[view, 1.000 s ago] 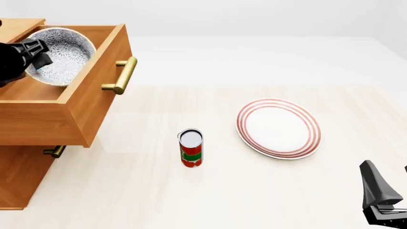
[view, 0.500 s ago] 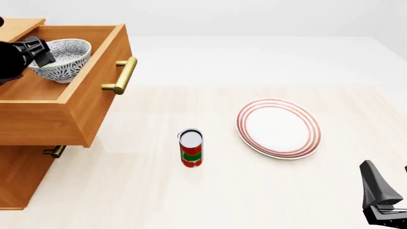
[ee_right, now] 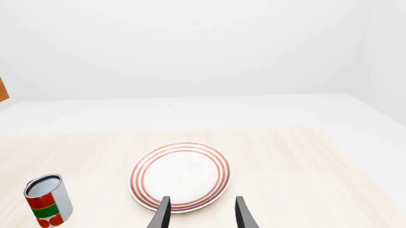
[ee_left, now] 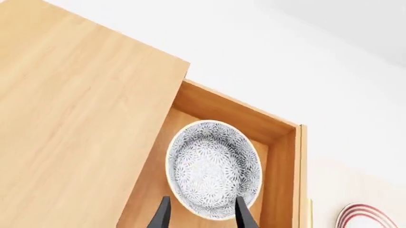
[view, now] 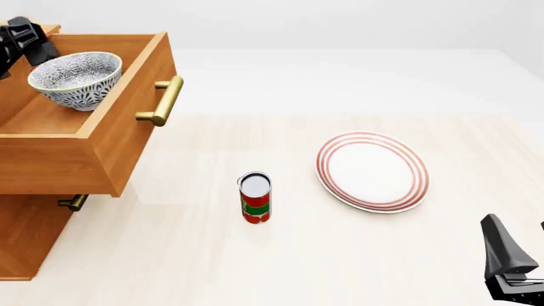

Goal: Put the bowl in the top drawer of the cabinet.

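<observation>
Sitting upright in the open top drawer of the cabinet, the bowl is free of both claws.

The left wrist view shows the left gripper released above the bowl's rim; the front view shows the handle. The right gripper hangs spread near the table's right front corner, away from the plate, with the can beside.

Left claw high at far left, fingers apart, empty; right claw low, likewise parted.
</observation>
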Available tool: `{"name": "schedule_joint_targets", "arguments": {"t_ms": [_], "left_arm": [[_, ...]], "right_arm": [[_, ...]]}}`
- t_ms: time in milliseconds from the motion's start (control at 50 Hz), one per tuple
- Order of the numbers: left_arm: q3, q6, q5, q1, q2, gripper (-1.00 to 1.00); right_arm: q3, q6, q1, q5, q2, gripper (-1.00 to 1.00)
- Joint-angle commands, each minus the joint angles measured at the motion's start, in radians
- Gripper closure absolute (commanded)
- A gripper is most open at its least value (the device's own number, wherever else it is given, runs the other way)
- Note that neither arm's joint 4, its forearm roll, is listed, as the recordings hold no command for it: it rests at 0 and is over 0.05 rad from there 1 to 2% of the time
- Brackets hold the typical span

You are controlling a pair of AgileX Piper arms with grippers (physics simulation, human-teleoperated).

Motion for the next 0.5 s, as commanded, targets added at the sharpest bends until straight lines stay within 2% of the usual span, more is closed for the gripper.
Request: {"name": "schedule_joint_targets", "arguments": {"t_ms": [20, 200, 300, 500], "left_arm": [[-0.035, -0.002, 0.062, -0.044, -0.095, -1.0], [-0.053, -0.035, 0.097, -0.099, -0.16, -1.0], [-0.032, -0.08, 0.089, -0.131, -0.2, -1.0], [0.002, -0.119, 0.102, -0.195, -0.277, -1.0]], "right_arm": [[0.0, 0.0, 0.0, 0.0, 0.0, -1.0], [0.0, 0.0, 0.0, 0.0, 0.0, -1.0], [0.0, 0.0, 0.0, 0.0, 0.0, -1.0], [0.0, 0.0, 0.0, 0.0, 0.0, -1.0]]}}
